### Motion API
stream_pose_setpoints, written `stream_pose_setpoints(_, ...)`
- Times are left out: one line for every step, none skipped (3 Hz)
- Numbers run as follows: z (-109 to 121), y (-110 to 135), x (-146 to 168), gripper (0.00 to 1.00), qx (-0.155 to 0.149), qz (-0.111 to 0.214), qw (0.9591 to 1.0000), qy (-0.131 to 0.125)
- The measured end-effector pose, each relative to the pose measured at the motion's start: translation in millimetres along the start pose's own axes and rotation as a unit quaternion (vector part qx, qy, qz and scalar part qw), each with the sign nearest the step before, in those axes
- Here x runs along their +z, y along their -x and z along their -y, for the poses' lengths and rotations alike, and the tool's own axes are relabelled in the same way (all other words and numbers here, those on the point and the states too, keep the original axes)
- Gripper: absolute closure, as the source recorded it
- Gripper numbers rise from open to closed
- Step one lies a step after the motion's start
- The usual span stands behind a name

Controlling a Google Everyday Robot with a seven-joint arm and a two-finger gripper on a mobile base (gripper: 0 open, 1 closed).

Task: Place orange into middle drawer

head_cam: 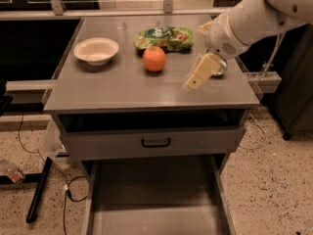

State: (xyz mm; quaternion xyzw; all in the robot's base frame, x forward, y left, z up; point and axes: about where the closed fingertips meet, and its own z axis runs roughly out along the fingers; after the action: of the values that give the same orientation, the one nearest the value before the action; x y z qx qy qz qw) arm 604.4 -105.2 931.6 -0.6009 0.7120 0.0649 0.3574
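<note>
Grey surface point(122, 92), speckled floor point(274, 180). The orange point(154, 58) sits near its middle. My tool point(199, 75) hovers by the right edge; open or closed, I cannot tell. Below, the pulled-out middle drawer point(151, 199) is cut off.

**Four items, one of each, on a single desk point(122, 89)**
One orange point(154, 58), one white bowl point(96, 50), one green snack bag point(164, 37) and one silver can sit on top; one end effector point(191, 83) hangs over the desk's right side, right of the orange. Below, one middle drawer point(151, 197) stands pulled out under one closed drawer front point(112, 143) with one black handle point(155, 143).
</note>
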Motion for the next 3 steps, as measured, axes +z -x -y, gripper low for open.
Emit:
stream_pose_setpoints(13.2, 3.8, 25.7, 0.0, 0.035, 0.042, 0.9984, 0.017)
stream_pose_setpoints(20.1, 12.7, 45.6, 0.0, 0.058, 0.068, 0.9954, 0.035)
stream_pose_setpoints(25.0, 25.4, 67.4, 0.0, 0.067, 0.085, 0.9928, 0.051)
